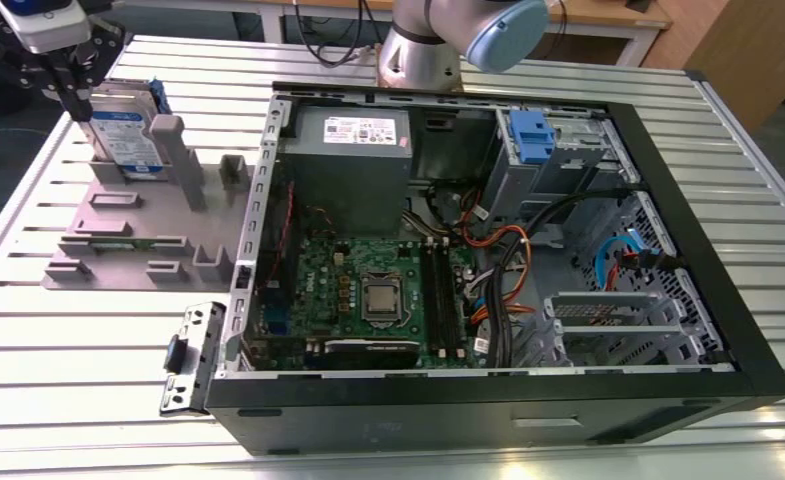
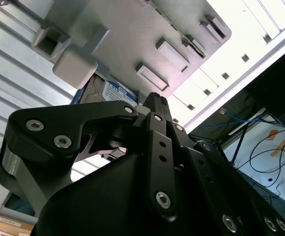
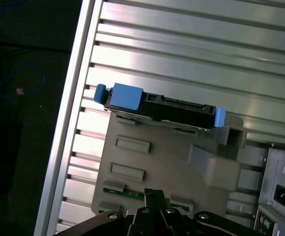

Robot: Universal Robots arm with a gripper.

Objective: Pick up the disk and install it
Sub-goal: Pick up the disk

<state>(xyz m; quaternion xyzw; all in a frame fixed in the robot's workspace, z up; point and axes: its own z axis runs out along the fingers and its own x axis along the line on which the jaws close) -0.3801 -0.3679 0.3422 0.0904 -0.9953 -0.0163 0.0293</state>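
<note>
seeing disk (image 1: 125, 125) stood on edge in grey holder (image 1: 112, 215), prob to leave top grabbable; got end effector (image 1: 77, 105) just above holder, fingers shut

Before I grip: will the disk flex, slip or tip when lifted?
Likely rigid: the disk is a metal slab. Its smooth faces may slip. Standing on edge in the grey fixture, it might tip if nudged sideways.

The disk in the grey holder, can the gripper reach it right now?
Probably yes: the disk stands upright with its top edge uncovered, and the gripper is close by, nothing between them.
</note>
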